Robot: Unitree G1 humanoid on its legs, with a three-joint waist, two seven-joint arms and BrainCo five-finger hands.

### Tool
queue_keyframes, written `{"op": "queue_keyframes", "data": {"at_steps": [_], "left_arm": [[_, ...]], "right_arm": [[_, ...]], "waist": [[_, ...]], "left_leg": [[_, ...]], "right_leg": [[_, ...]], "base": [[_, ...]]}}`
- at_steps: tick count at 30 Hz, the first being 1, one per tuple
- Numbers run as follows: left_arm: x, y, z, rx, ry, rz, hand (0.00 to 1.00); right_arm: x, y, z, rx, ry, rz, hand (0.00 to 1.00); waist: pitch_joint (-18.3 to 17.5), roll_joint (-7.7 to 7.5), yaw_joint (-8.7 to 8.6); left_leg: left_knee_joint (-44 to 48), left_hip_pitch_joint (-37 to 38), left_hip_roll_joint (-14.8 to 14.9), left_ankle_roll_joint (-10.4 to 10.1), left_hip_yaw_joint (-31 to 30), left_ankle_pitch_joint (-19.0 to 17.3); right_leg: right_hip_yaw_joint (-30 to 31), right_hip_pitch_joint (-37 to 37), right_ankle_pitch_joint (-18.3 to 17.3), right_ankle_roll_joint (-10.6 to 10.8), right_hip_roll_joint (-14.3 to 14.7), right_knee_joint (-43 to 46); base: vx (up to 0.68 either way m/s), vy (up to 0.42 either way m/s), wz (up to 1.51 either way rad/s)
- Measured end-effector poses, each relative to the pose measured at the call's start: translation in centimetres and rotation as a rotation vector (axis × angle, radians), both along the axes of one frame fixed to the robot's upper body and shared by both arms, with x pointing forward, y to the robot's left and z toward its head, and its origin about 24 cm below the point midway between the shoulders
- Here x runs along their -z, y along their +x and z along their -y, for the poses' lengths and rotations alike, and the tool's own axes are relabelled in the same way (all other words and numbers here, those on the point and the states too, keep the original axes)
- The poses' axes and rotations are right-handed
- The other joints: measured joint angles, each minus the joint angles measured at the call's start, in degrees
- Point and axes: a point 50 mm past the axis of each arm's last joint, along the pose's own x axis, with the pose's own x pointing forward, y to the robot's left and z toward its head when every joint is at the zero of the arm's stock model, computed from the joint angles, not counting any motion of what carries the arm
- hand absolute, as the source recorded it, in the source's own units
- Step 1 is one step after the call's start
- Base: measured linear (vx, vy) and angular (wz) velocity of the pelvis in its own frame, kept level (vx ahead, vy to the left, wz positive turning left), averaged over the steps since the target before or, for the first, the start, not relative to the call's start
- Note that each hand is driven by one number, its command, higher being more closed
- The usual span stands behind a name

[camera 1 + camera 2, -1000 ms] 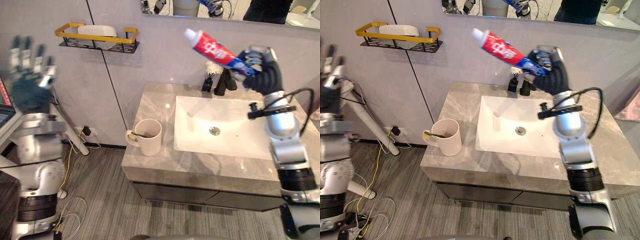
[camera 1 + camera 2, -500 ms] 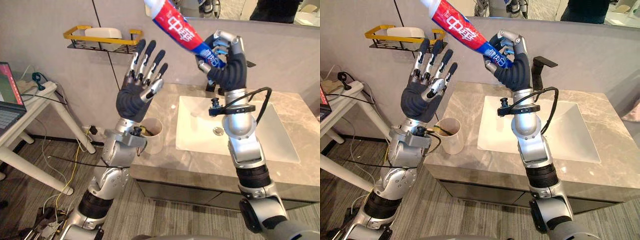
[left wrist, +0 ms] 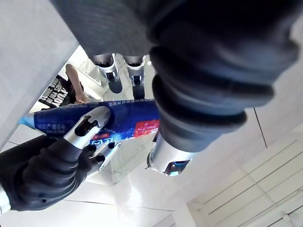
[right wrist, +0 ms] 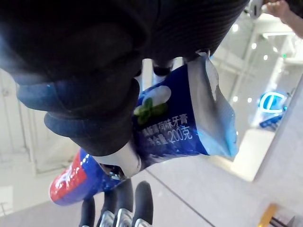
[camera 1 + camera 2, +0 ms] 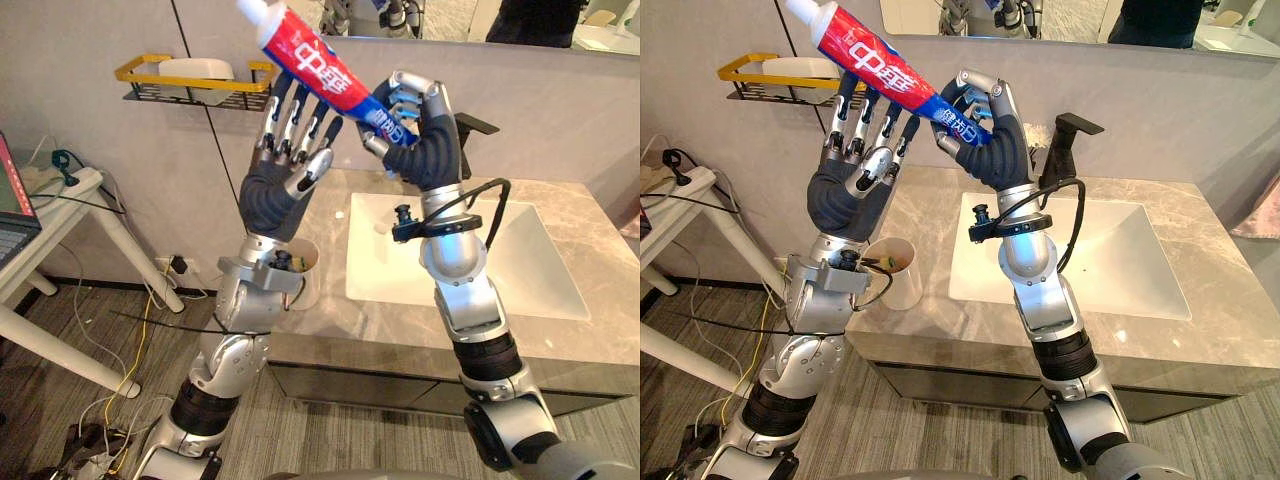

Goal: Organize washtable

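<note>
The right hand [image 5: 425, 150] is curled round the blue end of the toothpaste [image 5: 320, 62], held up high. The left hand [image 5: 275, 190] is spread wide, just beside it.

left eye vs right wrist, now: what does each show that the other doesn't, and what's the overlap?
Left eye view, not right wrist: the sink, the black faucet, the mug, a laptop off to the left, and the white cap of the toothpaste tube.
Right wrist view, not left eye: the tube's crimped tail with its green leaf mark.
Both: the toothpaste tube, the right hand curled round it, and the left hand with straight fingers beside it.
</note>
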Motion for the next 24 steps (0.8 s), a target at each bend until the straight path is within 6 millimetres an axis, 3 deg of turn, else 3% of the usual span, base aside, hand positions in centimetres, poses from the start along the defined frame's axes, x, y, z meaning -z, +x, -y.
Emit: {"op": "queue_keyframes", "data": {"at_steps": [11, 15, 24], "left_arm": [[-0.6, 0.1, 0.3, -0.009, -0.006, 0.019, 0.00], [-0.8, 0.2, 0.2, -0.017, -0.007, 0.017, 0.00], [-0.8, 0.4, -0.1, -0.041, -0.011, 0.009, 0.00]], "right_arm": [[1.0, -0.7, -1.0, -0.057, 0.018, -0.036, 1.00], [1.6, -0.9, -1.3, -0.088, 0.003, -0.056, 1.00], [3.4, -1.4, -1.6, -0.136, -0.010, -0.108, 1.00]], "waist": [[0.85, -1.16, -0.36], [1.04, -1.16, -1.34], [1.10, -1.11, -1.46]], "left_leg": [[-1.00, 0.76, 0.36, 0.01, 2.34, -0.01], [-1.09, 0.81, 0.35, 0.01, 2.73, -0.01], [-1.13, 0.86, 0.47, 0.02, 3.15, -0.02]], "right_leg": [[1.86, -0.85, 0.38, -0.26, 0.33, -0.01], [2.02, -0.91, 0.43, -0.25, 0.33, -0.01], [3.06, -1.17, 0.57, -0.36, 0.46, -0.02]], "base": [[-0.02, 0.002, -0.11], [-0.01, 0.001, -0.01], [-0.02, -0.004, -0.03]]}}
